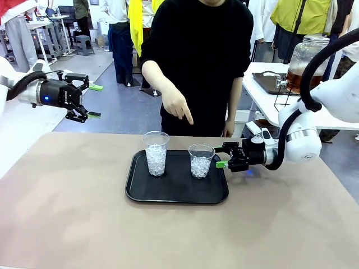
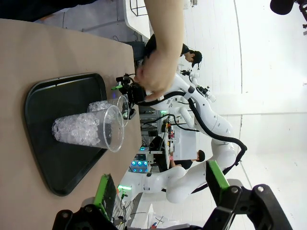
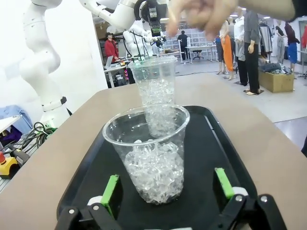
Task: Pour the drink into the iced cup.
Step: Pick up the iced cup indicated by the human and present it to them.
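Person's hand (image 1: pixel 178 106) points down over black tray (image 1: pixel 176 196) on the worktop (image 1: pixel 67 213), holding iced left cup (image 1: pixel 156 153) and iced right cup (image 1: pixel 201 160).
Right fingers (image 1: pixel 221 164) spread wide just beside the right cup, not gripping it. Left fingers (image 1: pixel 96 87) spread, empty, well left of tray. The drink (image 1: pixel 294 81) sits in glass jar (image 1: pixel 307 53), on a separate white table far right behind tray.
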Controlling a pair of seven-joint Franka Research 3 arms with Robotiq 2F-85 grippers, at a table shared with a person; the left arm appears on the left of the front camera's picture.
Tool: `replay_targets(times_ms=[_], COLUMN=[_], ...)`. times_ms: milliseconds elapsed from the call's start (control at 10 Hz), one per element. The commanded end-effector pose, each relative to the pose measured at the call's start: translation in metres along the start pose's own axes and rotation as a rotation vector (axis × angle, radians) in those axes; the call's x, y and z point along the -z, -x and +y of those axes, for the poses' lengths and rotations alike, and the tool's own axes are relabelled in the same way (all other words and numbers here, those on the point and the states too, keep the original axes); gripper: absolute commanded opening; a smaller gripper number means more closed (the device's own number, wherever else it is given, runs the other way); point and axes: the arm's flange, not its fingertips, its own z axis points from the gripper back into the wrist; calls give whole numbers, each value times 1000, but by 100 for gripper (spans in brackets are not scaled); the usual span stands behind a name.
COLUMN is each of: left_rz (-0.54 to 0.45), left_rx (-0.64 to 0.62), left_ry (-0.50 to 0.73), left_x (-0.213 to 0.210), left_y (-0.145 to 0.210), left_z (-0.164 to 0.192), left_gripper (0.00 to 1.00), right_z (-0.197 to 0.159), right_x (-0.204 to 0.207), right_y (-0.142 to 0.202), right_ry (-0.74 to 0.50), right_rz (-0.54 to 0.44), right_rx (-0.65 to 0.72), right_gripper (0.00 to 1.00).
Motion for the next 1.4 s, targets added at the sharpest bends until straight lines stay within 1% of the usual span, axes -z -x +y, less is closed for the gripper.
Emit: replay_targets(times_ms=[0, 500, 800, 1300], left_rz=[-5, -5, -5, -5], left_rx=[8, 8, 8, 8], left_ry=[5, 5, 5, 5], left_x=[-1, -1, -1, -1], left_y=[0, 0, 0, 0], left_z=[-2, -2, -2, -2], left_gripper=[100, 100, 100, 100], right_z=[8, 13, 11, 12], right_x=[8, 18, 25, 37], right_y=[0, 3, 5, 10], right_ry=[22, 18, 22, -6], right_rz=[-26, -50, -38, -20], right_rx=[-24, -30, -39, -18], right_gripper=[100, 100, 100, 100])
